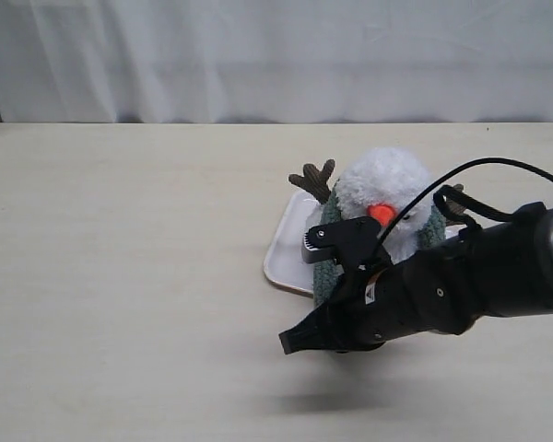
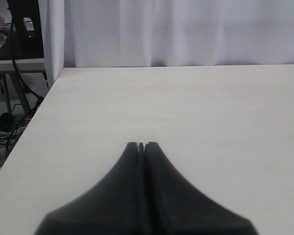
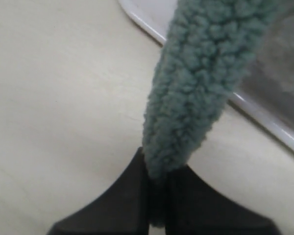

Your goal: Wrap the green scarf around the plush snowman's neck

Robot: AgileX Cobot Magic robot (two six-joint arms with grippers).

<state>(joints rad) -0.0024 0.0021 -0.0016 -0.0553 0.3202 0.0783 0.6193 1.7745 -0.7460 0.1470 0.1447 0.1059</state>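
The plush snowman (image 1: 383, 181) sits on a white tray (image 1: 285, 250), orange nose facing the front. The green scarf (image 1: 327, 273) lies around its neck, showing on both sides of the head, and one end hangs down at the front left. My right gripper (image 1: 293, 341) is shut on that end, low over the table in front of the tray. In the right wrist view the fuzzy scarf (image 3: 201, 83) rises from between the shut fingers of the gripper (image 3: 157, 172). My left gripper (image 2: 141, 145) is shut and empty over bare table, outside the exterior view.
The tray's rim (image 3: 137, 20) runs just beyond the held scarf end. A brown twig arm (image 1: 314, 179) sticks out at the snowman's left. White curtain (image 1: 276, 55) backs the table. The table's left edge (image 2: 34, 117) shows in the left wrist view.
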